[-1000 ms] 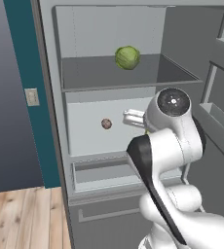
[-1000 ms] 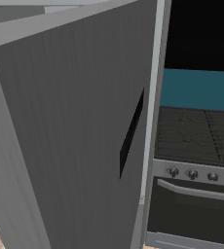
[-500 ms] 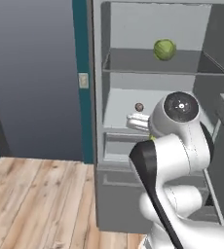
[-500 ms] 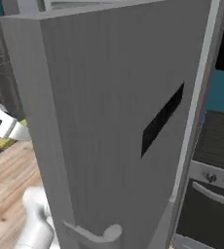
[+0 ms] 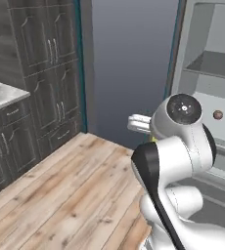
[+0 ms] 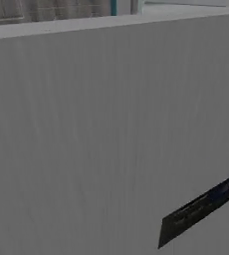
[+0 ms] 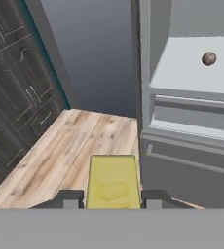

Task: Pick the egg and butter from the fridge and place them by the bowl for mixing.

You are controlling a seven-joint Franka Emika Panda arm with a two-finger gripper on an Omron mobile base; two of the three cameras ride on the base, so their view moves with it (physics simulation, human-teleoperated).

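My gripper [image 7: 113, 197] is shut on the butter [image 7: 113, 180], a yellow block held between the two dark fingertips [image 7: 67, 197]. In the left base view the hand [image 5: 136, 122] juts left from the white arm, away from the fridge. The fridge [image 5: 207, 63] stands open at the right, with pale grey shelves and drawers [image 7: 192, 121]. The egg [image 7: 209, 59], a small reddish-brown ball, lies on a fridge shelf, well apart from the gripper; it sits just right of the arm's wrist as the egg [image 5: 217, 115]. The bowl is out of view.
Dark wood-grain cupboards [image 5: 36, 73] and a pale stone counter [image 5: 2, 95] stand at the left. Wooden floor [image 5: 75, 185] lies open between them and the fridge. A grey wall [image 5: 129, 63] is behind. The fridge door [image 6: 86, 124] with its dark handle slot [image 6: 201, 209] is close on the right.
The whole picture has swung left with the base: the fridge slid to the right edge and the cupboards came into view. The butter stays in the shut gripper.
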